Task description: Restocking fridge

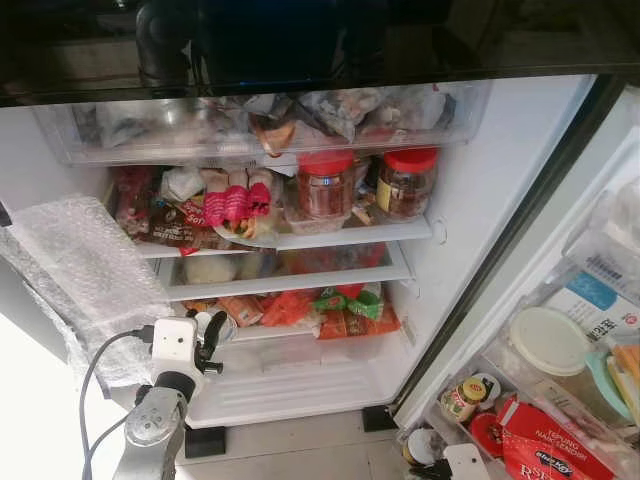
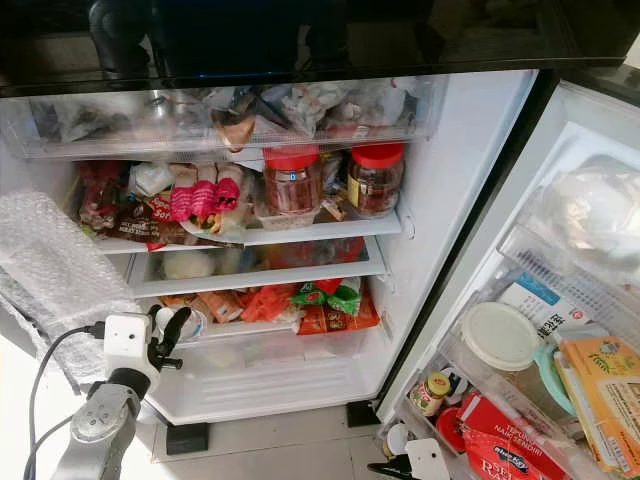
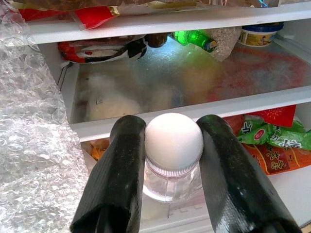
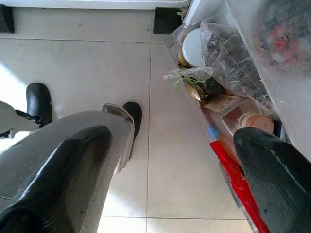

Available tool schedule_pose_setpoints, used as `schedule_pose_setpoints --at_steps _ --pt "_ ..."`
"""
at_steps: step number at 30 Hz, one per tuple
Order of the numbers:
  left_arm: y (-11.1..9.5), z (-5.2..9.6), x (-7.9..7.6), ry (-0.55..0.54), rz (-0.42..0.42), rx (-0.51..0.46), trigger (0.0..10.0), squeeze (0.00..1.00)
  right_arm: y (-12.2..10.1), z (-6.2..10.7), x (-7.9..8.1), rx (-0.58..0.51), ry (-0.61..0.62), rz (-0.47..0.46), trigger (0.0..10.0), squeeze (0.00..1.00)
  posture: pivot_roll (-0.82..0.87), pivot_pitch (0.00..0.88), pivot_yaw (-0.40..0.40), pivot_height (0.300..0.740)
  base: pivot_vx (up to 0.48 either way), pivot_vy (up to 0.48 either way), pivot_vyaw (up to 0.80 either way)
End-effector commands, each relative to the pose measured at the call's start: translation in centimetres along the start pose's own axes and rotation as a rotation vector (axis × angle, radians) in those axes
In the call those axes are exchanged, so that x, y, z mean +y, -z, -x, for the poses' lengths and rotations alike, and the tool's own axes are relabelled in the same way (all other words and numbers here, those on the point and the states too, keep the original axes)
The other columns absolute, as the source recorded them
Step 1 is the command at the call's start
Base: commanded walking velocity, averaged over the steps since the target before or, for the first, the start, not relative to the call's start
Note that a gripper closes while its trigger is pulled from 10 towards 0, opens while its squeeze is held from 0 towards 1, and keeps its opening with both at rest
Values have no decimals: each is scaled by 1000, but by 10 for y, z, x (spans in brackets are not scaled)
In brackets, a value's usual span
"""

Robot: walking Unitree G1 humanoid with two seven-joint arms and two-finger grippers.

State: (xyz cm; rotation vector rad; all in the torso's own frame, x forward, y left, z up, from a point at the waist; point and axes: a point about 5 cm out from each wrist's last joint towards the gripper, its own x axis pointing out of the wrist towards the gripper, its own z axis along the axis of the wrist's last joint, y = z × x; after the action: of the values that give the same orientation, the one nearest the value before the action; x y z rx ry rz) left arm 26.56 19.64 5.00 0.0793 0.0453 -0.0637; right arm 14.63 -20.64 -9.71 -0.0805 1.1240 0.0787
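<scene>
The left gripper (image 3: 170, 160) is clamped on a small clear bottle (image 3: 171, 182) with a white round cap (image 3: 174, 141), its two black fingers (image 3: 119, 174) pressed against either side of the cap. It holds the bottle at the front of the open fridge (image 1: 480, 200), level with the lowest shelf, just beside a sheet of bubble wrap (image 1: 85, 270) that hangs over the fridge's left edge.

The right gripper (image 4: 170, 179) hangs low over the tiled floor (image 4: 160, 97) beside the open door's bottom bin, its fingers spread wide with nothing between them.

Inside the fridge, the clear top drawer (image 1: 150, 135) is packed with bags. The shelf below it carries two jars with red lids (image 1: 408, 180), a plate of pink-wrapped food (image 1: 235, 205) and dark packets. The next shelf holds pale lumps behind frosted plastic. The lowest one has orange and green packets (image 1: 345, 305).

The door bins (image 2: 520, 250) hold a tub with a white lid (image 2: 500, 335), a small jar (image 2: 432, 392), cartons and a red bag (image 2: 515, 445).
</scene>
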Motion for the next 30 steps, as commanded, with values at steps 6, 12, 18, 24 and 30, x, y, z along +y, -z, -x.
schedule_pose_setpoints --at_steps 6,12,18,24,30 --pt "-2 1 0 7 -26 -12 10000 0 3 1 -1 12 5 -3 10000 0 -94 67 -22 686 0 0 0" --pt "-3 1 1 3 -27 -14 10000 0 3 1 -1 13 3 -4 10000 0 -94 69 -23 661 0 0 0" --pt "-3 1 1 -5 -28 -14 10000 0 3 1 -2 9 4 -15 10000 0 -92 77 -25 648 0 0 0" --pt "-2 2 4 -25 -21 -8 10000 0 3 1 -2 12 2 -10 10000 0 -90 82 -30 648 0 0 0" --pt "-1 2 4 -30 -18 -2 10000 0 3 1 -3 11 5 -6 10000 0 -93 83 -32 648 0 0 0"
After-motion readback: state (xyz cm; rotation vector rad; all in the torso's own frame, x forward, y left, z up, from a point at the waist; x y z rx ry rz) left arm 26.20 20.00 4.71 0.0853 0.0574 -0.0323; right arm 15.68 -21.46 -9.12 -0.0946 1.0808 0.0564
